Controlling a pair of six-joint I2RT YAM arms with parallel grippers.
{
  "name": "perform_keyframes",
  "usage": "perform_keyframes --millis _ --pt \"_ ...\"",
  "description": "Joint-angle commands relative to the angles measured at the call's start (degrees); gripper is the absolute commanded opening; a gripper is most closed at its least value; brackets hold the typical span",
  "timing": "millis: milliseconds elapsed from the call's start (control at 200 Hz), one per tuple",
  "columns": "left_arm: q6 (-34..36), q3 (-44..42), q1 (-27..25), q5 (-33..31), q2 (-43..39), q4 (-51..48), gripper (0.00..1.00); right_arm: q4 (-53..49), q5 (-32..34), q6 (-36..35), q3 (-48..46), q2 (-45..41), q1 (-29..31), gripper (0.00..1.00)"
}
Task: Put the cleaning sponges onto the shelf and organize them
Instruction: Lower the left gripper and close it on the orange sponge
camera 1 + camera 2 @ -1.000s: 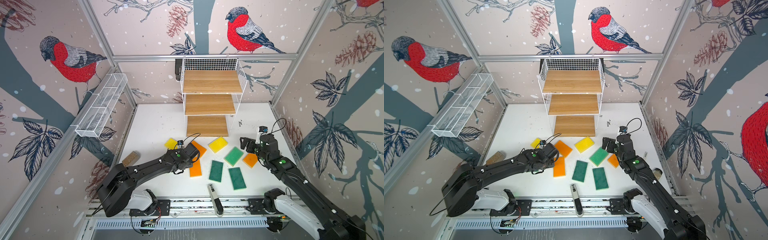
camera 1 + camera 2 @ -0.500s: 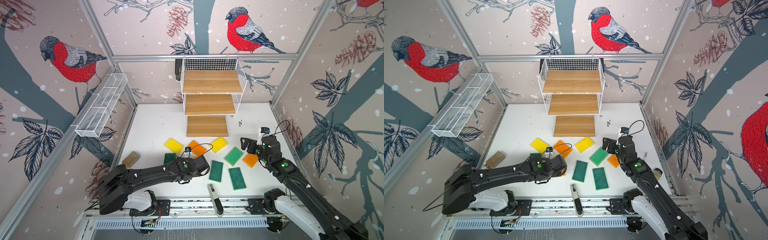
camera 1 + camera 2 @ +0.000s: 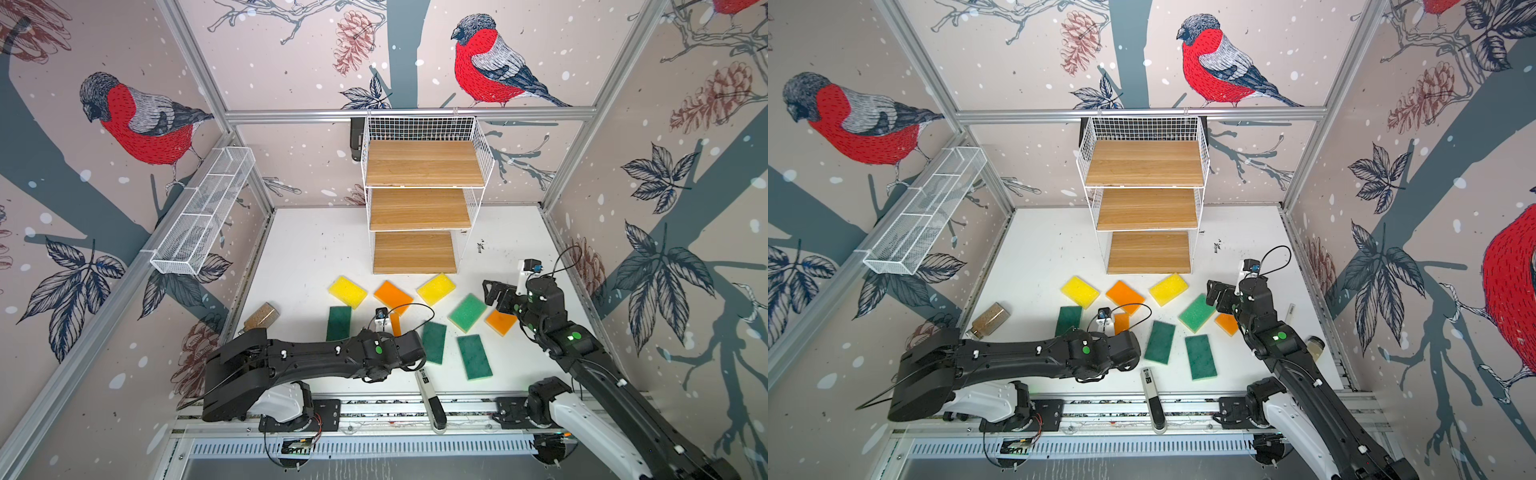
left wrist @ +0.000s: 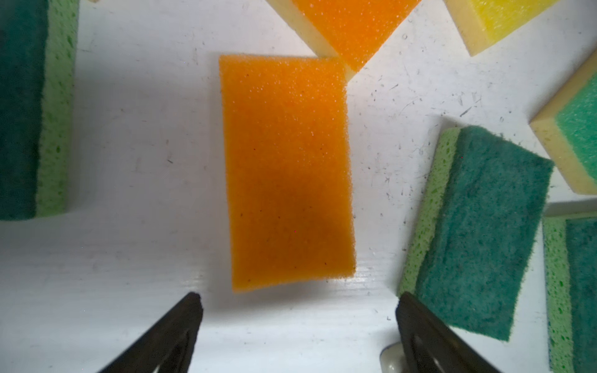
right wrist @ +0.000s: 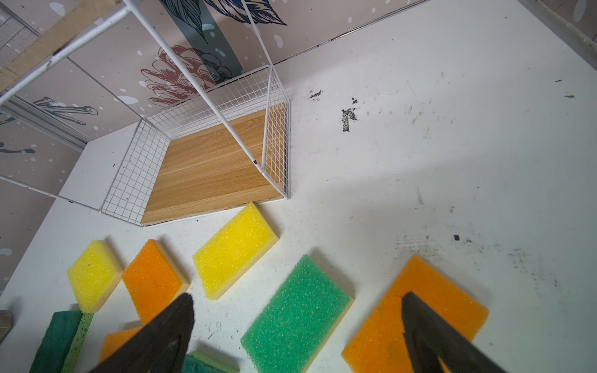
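Several cleaning sponges lie flat on the white table in front of the shelf point(image 3: 419, 208), whose three boards are bare. My left gripper point(image 4: 298, 297) is open, empty, and pointing down just short of an orange sponge point(image 4: 287, 174); in both top views the wrist hides its fingers and most of that sponge point(image 3: 395, 325). Dark green sponges point(image 4: 484, 226) flank it. My right gripper point(image 5: 298, 297) hangs open and empty over a light green sponge point(image 5: 297, 316) and an orange sponge point(image 5: 416, 310). Two yellow sponges point(image 3: 348, 291) point(image 3: 436, 289) and another orange one point(image 3: 393, 296) lie nearest the shelf.
A white-and-black handheld device point(image 3: 430, 395) lies at the front edge. A jar of brown grains point(image 3: 261, 316) lies by the left wall. A white mesh trough point(image 3: 203, 212) hangs on that wall. A small jar point(image 3: 1314, 347) stands near the right wall.
My left arm has drawn back toward the front edge and its jaws have spread wide, leaving the orange sponge free on the table. The right arm has barely moved.
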Motion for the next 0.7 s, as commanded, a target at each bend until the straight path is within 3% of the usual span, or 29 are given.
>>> perform_keyframes --millis 0,375,696 --pt "-1.6 0.7 -0.1 -0.9 1.4 -0.3 0.96 -0.1 -0.1 0.6 -0.2 -0.4 0.1 0.99" --pt "-6.0 1.5 -0.3 -3.0 5.6 -2.9 0.94 0.3 0.2 0.6 -0.6 -0.3 0.0 0.99" --pt "-3.0 5.3 -0.1 -4.2 11.6 -2.9 0.91 0.7 0.2 0.7 -0.8 0.0 0.1 0.99"
